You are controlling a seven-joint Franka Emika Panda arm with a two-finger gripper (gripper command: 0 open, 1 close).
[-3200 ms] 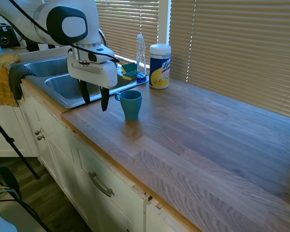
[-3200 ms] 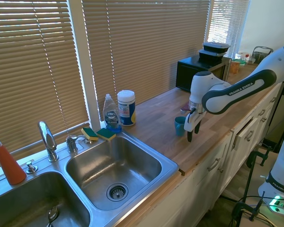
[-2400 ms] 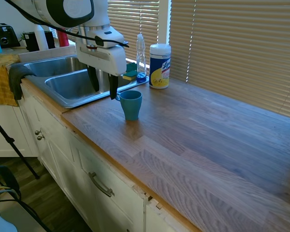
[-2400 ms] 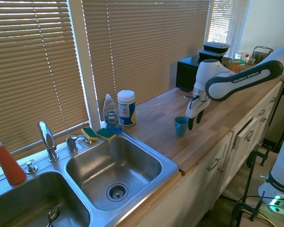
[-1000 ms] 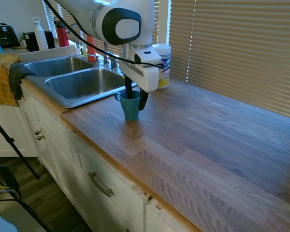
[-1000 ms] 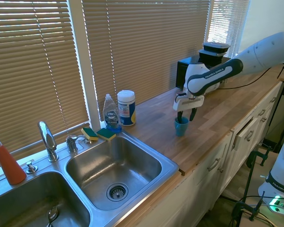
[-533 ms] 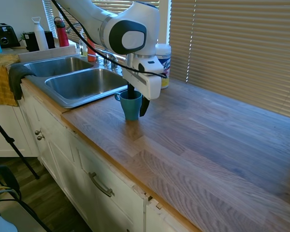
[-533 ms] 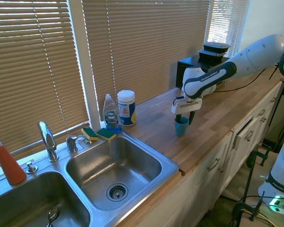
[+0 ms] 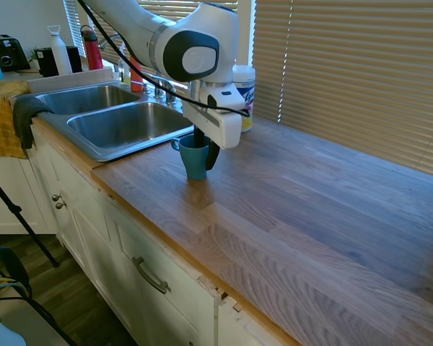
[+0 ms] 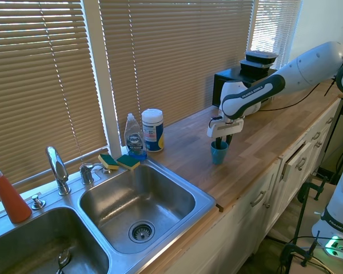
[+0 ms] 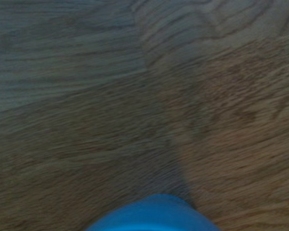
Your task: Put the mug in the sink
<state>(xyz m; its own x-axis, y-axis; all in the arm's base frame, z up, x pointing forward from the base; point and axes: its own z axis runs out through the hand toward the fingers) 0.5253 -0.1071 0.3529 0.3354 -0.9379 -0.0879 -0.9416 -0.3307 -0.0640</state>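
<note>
The teal-blue mug (image 9: pixel 194 163) (image 10: pixel 219 153) stands upright on the wooden counter, a short way from the sink's rim, its handle toward the sink. My gripper (image 9: pixel 204 156) (image 10: pixel 221 142) hangs straight down over it. One finger is inside the mug and the other is outside it on the side away from the sink, but the gripper is only partly closed. The wrist view shows the mug's blue rim (image 11: pixel 151 215) at its bottom edge, blurred, over wood grain. The stainless steel sink (image 9: pixel 80 138) (image 10: pixel 201 200) has two basins, and both look empty.
A white wipes canister (image 10: pixel 152 130), a dish soap bottle (image 10: pixel 134 138) and two sponges (image 10: pixel 119 161) stand behind the near basin, beside the faucet (image 10: pixel 56 169). A yellow towel (image 9: pixel 3 119) hangs over the sink's far end. A black microwave (image 10: pixel 236 84) sits further along the counter.
The gripper swung from the sink side to above the mug, came down with one finger inside it, and in the last half second the outer finger closed toward the mug's wall.
</note>
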